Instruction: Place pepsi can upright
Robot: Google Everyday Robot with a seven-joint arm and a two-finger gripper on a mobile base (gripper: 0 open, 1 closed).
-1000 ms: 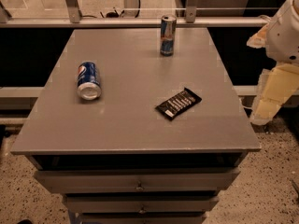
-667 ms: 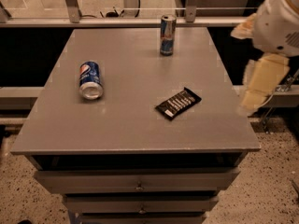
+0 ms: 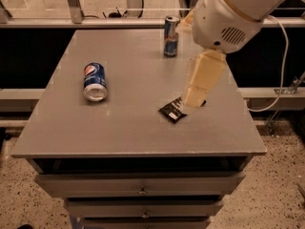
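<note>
The pepsi can [image 3: 94,81] lies on its side on the left half of the grey tabletop [image 3: 133,132], its silver end facing the front edge and its round logo facing up. My gripper [image 3: 191,103] hangs down from the white arm [image 3: 228,18] that enters from the upper right. It sits over the table's right half, well to the right of the can and not touching it. It holds nothing that I can see.
A taller, slimmer blue-and-silver can [image 3: 170,36] stands upright near the back edge. A black snack packet [image 3: 171,111] lies flat under the gripper tip, partly covered by it. Drawers [image 3: 140,187] sit below the tabletop. A cable [image 3: 281,75] hangs at the right.
The arm has swung left from beyond the table's right edge to over the tabletop, and now covers part of the black packet. The pepsi can has rolled slightly to the right; the other can and the packet have not moved.
</note>
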